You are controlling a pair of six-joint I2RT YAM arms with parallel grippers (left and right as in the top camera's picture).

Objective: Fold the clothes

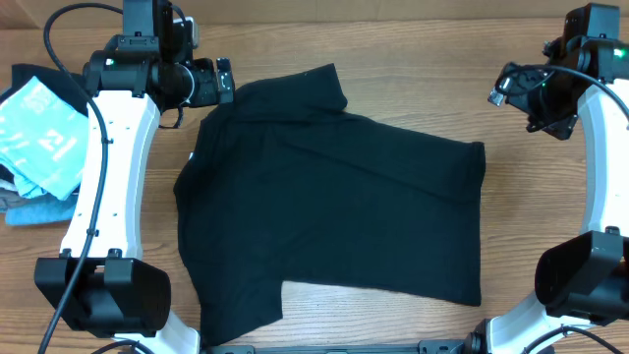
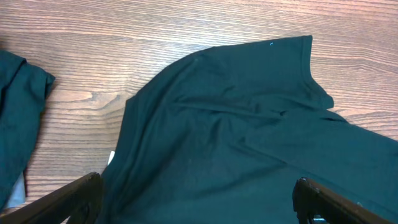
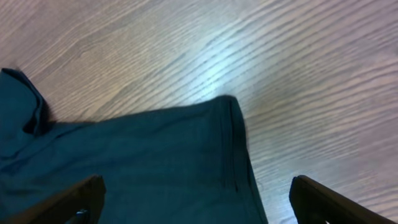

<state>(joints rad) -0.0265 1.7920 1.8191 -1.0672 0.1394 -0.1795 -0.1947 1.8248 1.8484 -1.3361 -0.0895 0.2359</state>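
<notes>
Risk 1: I might pinch only the top layer of the T-shirt (image 1: 334, 206). The cloth is soft and bunched near the far sleeve (image 1: 329, 84), so the fold could come out crooked.
Risk 2: I might pull too low. Then the whole shirt could slide over the table (image 1: 413, 59) and not fold at all.
Risk 3: I might drag it toward the light-blue garment (image 1: 39, 138) on the left side. The 2 could get mixed up.
Risk 4: I might move the 2 arms at different speeds. That could twist the cloth and make new wrinkles.
Left gripper (image 2: 198, 183): its fingers stand far apart and hold nothing. It hangs over the sleeve end of the shirt.
Right gripper (image 3: 198, 183): its fingers stand wide too, with nothing between them. It looks down at 1 far corner of the shirt, where the cloth ends and the wood begins.
Where the shirt is: it lies on the table between the 2 arms, well apart from the pile on the left.
How the shirt looks: it is plain black with short sleeves and no picture on it. It is much bigger than a gripper. Most of it lies flat. 1 sleeve sticks out at the far side and 1 at the near side (image 1: 241, 310). Long soft ridges run across the far part. I cannot tell how many layers lie there.
</notes>
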